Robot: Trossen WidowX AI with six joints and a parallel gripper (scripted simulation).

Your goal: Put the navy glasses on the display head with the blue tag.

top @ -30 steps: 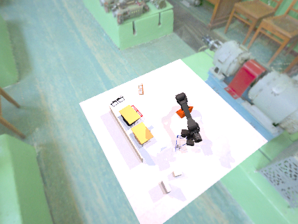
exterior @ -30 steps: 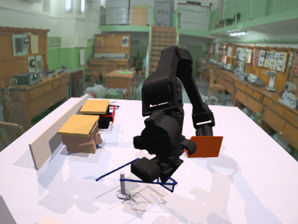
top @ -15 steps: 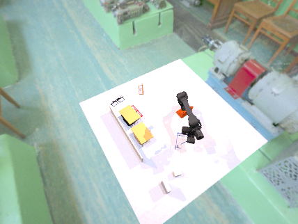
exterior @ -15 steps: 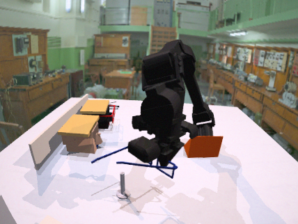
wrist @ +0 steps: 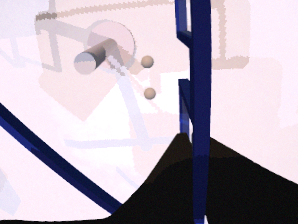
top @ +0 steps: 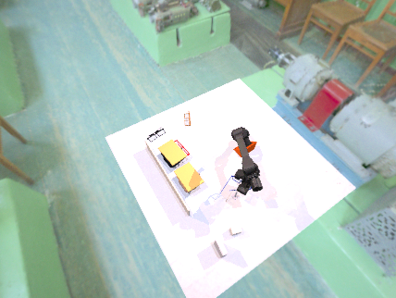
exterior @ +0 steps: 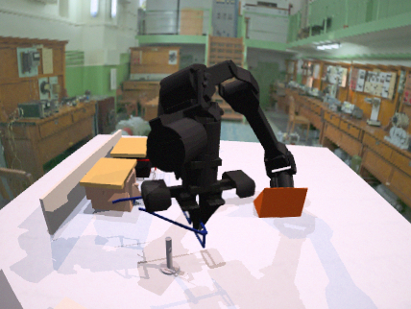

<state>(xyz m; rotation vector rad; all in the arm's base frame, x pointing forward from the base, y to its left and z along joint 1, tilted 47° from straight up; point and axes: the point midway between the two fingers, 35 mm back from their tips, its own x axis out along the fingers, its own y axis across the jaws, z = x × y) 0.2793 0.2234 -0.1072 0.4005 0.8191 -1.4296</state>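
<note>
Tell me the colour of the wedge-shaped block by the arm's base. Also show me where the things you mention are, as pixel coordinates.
Orange-red block [top: 239, 151] [exterior: 283, 202]; it shows best in the exterior view.

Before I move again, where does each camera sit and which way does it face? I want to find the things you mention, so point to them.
Top: high above the table [top: 296, 176], looking steeply down; whole arm visible.
Exterior: beyond the table's near edge, looking across it, the gripper [exterior: 201, 225] nearest, the arm's orange base block [top: 245, 148] [exterior: 283, 202] behind.
Wrist: on the arm, looking past the fingertips at the tabletop; dark fingers show.
Exterior and wrist share the navy glasses [exterior: 170, 222] [wrist: 201, 100] and grey post [exterior: 168, 252] [wrist: 94, 57].

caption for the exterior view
Gripper holding navy glasses above the table, behind a short grey post
</note>
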